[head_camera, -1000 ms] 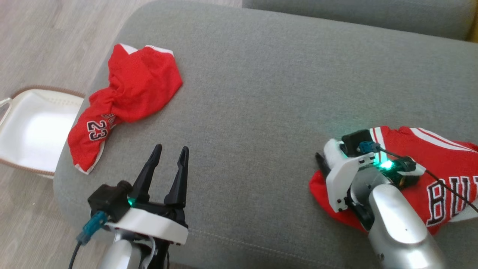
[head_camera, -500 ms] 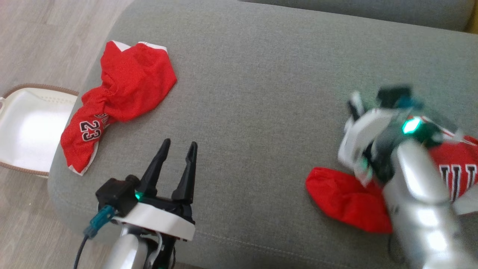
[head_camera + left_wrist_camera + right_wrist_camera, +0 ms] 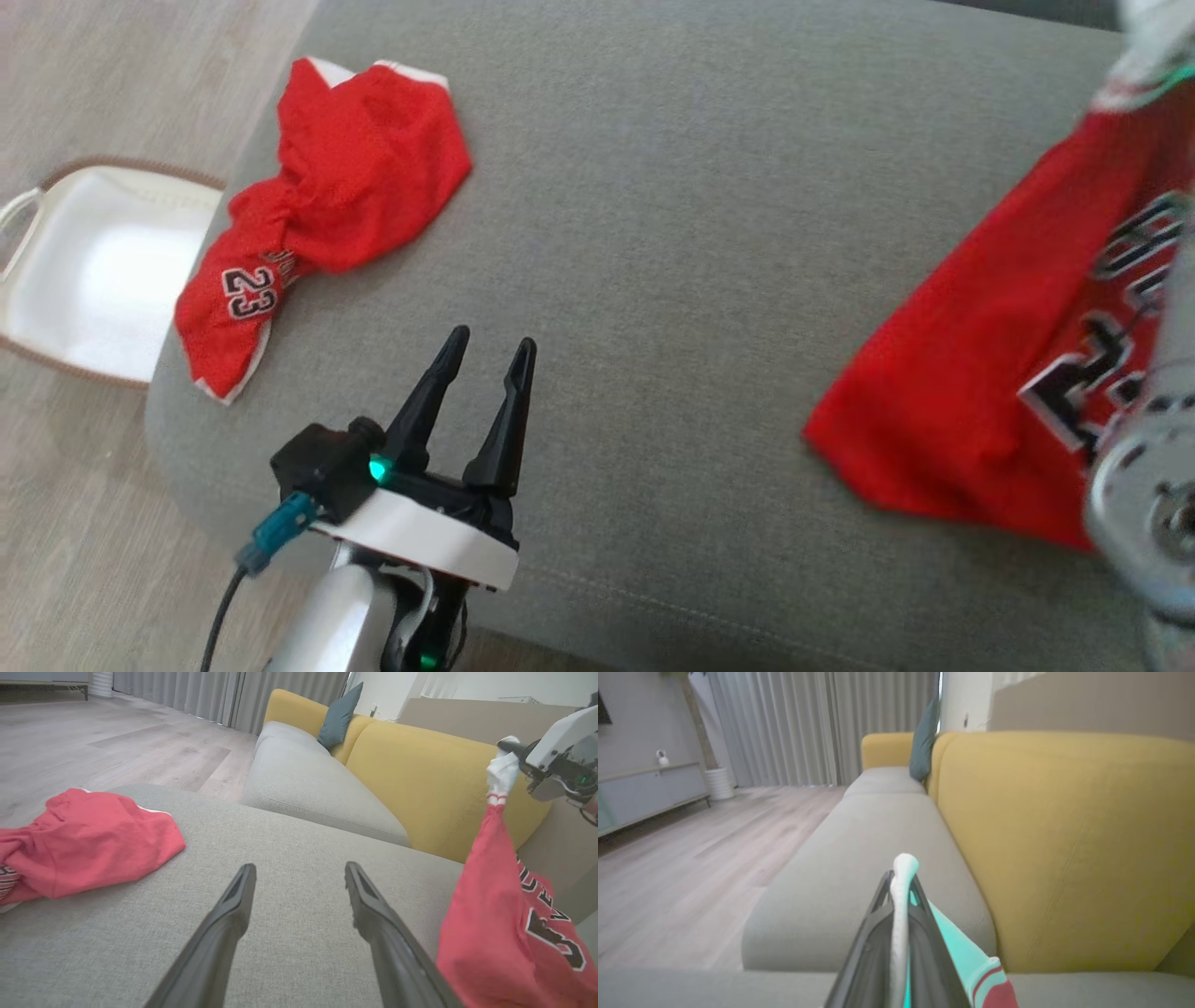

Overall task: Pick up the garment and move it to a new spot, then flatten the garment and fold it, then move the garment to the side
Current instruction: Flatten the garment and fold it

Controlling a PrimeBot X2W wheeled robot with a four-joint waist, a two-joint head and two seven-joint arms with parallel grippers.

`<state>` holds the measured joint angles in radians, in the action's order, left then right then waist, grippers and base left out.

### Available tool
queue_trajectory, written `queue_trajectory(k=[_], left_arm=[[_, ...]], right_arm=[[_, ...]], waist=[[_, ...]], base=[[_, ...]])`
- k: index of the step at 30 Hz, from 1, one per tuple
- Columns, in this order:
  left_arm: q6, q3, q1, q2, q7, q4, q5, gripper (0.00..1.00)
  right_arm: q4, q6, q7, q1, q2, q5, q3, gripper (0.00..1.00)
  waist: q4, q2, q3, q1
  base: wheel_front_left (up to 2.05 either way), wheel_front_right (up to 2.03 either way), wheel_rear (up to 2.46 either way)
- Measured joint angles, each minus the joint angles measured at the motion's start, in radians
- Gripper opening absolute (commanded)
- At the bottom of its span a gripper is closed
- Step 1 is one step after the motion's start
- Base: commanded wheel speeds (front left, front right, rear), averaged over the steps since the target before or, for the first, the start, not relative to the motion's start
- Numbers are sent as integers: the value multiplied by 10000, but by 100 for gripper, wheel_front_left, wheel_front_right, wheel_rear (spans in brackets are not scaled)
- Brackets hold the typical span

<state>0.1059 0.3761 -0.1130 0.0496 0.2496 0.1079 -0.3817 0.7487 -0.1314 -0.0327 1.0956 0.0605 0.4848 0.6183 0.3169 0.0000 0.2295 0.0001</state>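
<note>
The garment [image 3: 980, 373], a red jersey with black-and-white lettering, hangs at the right, its lower edge on the grey cushion [image 3: 653, 215]. My right gripper [image 3: 507, 749] is raised and shut on its white trim [image 3: 901, 891], and the jersey [image 3: 495, 933] drapes down from it. In the right wrist view the trim is pinched between the closed fingers [image 3: 878, 933]. My left gripper [image 3: 490, 345] is open and holds nothing, hovering low over the front of the cushion, left of the jersey. Its fingertips [image 3: 245, 872] stand well apart.
A second red garment [image 3: 327, 215], marked 23, lies crumpled at the cushion's left end. A white basket [image 3: 84, 280] sits on the wood floor beyond that edge. A yellow sofa back [image 3: 434, 779] rises behind, with a grey seat [image 3: 878, 826] beside it.
My right gripper has closed on the jersey's trim and lifted it off the cushion, so it now hangs stretched out. The head camera shifted. The left gripper stays open.
</note>
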Motion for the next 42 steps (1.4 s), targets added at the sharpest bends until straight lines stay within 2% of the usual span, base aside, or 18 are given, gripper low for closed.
queue_trajectory(k=[5, 9, 10, 15, 18, 24, 30, 36, 39, 42], left_arm=[[0, 25, -53, -2, 0, 2, -86, 100], [-2, 27, -174, -4, 0, -33, -98, 100], [-2, 27, -173, -4, 0, -38, -155, 100], [-6, -4, -173, -6, 0, -40, -178, 100], [-17, -42, -175, -6, 2, -42, -171, 100], [-92, -244, -172, -6, 0, -50, -40, 100], [-194, -330, -100, -6, 2, -63, 33, 100], [-443, -416, 267, -2, 2, -142, 184, 100], [-546, -537, 415, -2, 2, -180, 194, 100], [-686, -663, 546, 2, 2, -215, 194, 100]], right_arm=[[-318, 0, 819, 981, 10, 1406, 1866, 0], [-104, 0, 959, 1099, 15, 1691, 2098, 0], [27, 0, 953, 1085, 15, 1695, 2029, 98], [1034, 0, 663, 982, 12, 1695, 1110, 100], [1492, 0, 685, 972, 13, 1695, 1001, 100], [2539, 0, 1325, 610, 27, 1693, 894, 100], [3710, 0, 2360, 412, 25, 1273, 224, 100], [4638, 0, 2807, -88, 27, -301, -911, 100], [4034, 0, 2809, -597, 33, -2044, -2201, 100], [2569, 0, 2824, -1801, 33, -3925, -3720, 100]], waist=[[260, 0, 174, 0], [292, 0, 314, 0], [272, 0, 336, 1], [34, 0, 334, 0], [-165, 0, 251, -1], [-630, 0, -116, -1], [-1102, 0, -575, -1], [-1683, 0, -1237, -1], [-1969, 0, -1565, -2], [-2257, 0, -1870, -2]], base=[[0, 0, 0], [0, 0, 0], [0, 0, 0], [0, 0, 0], [0, 0, 0], [0, 0, 0], [0, 0, 0], [0, 0, 0], [0, 0, 0], [0, 0, 0]])
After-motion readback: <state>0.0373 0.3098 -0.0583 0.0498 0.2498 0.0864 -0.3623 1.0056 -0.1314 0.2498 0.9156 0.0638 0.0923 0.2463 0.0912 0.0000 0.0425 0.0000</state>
